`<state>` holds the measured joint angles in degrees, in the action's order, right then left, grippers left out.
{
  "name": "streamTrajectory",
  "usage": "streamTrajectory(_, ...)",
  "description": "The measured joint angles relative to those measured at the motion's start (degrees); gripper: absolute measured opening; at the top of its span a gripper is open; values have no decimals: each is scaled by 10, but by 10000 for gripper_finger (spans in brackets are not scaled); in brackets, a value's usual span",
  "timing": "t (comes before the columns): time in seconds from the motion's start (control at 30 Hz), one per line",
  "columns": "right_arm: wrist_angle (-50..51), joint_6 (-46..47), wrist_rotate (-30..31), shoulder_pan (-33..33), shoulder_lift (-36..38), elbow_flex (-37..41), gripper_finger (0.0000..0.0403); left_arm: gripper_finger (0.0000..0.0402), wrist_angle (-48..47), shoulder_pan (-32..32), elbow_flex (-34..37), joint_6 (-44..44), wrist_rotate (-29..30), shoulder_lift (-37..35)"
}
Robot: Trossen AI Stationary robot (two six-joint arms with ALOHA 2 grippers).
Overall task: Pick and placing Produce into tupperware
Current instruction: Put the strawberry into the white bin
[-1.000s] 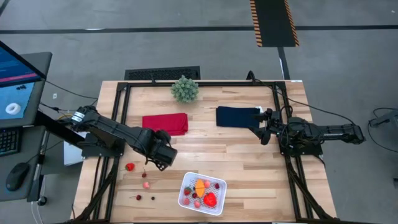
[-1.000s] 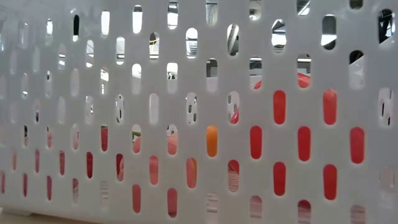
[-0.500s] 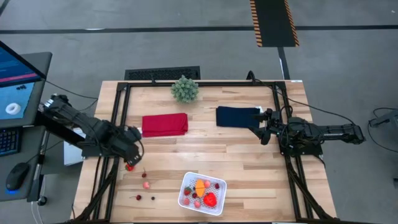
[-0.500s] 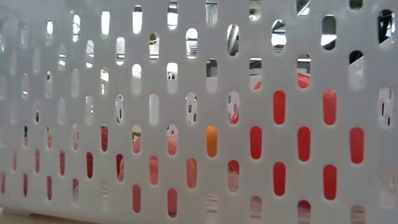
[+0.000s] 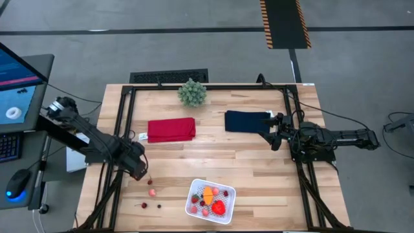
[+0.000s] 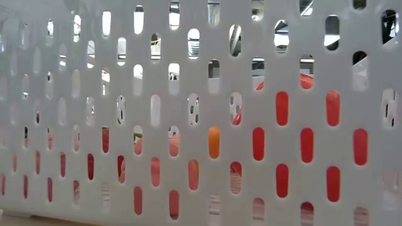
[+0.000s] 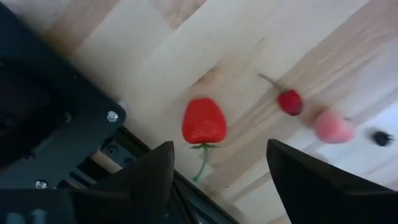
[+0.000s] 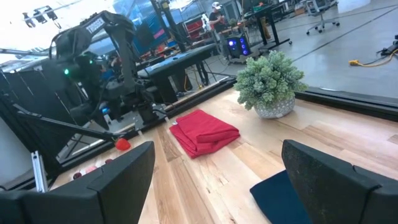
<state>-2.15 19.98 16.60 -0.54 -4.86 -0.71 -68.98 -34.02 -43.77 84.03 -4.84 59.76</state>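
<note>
Two dark arms work at a pale wooden table (image 5: 259,162) of glued planks set in a black metal frame. The left gripper (image 7: 217,180) hangs over the near-left part of the table, its two blunt dark fingers (image 7: 152,177) spread apart and empty, straddling a glossy red strawberry (image 7: 204,121) with a thin green stem that lies on the wood beside the frame rail. Close by lie a small dark red cherry (image 7: 290,102) on a stalk and a rounded pink piece (image 7: 334,127); two more tiny dark pieces (image 5: 151,206) rest nearer the front edge. The container (image 5: 210,200), white, square with rounded corners and a mesh bottom, stands at the near middle of the table, to the right of the loose fruit, and holds an orange piece (image 5: 208,193), a red pepper-like piece (image 5: 219,208) and several small pinkish and red fruits. Its slotted white wall (image 6: 157,113) fills the low view, red and orange showing through the oval holes. The right gripper (image 8: 214,180) waits at the right side of the table, fingers wide apart and empty, beside a folded navy cloth (image 5: 247,121). A folded red cloth (image 5: 171,129) and a bushy green plant (image 5: 192,92) in a pale pot stand at the far side.
</note>
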Motion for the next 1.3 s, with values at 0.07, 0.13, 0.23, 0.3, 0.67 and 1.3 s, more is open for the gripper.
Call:
streamTrajectory(0.07, 0, 0, 0, 0, 0, 0, 374, 254, 5, -10, 7, 11, -11, 9)
streamTrajectory(0.13, 0, 0, 0, 0, 0, 0, 374, 265, 16, -18, 9, 25, -24, 21)
streamTrajectory(0.23, 0, 0, 0, 0, 0, 0, 374, 287, 15, -30, 9, 35, -33, 34)
streamTrajectory(0.3, 0, 0, 0, 0, 0, 0, 374, 303, 17, -37, 9, 36, -36, 45)
streamTrajectory(0.67, 0, 0, 0, 0, 0, 0, 374, 355, 38, -73, 29, 62, -100, 73)
streamTrajectory(1.3, 0, 0, 0, 0, 0, 0, 374, 354, 140, -73, 103, 67, -128, 73)
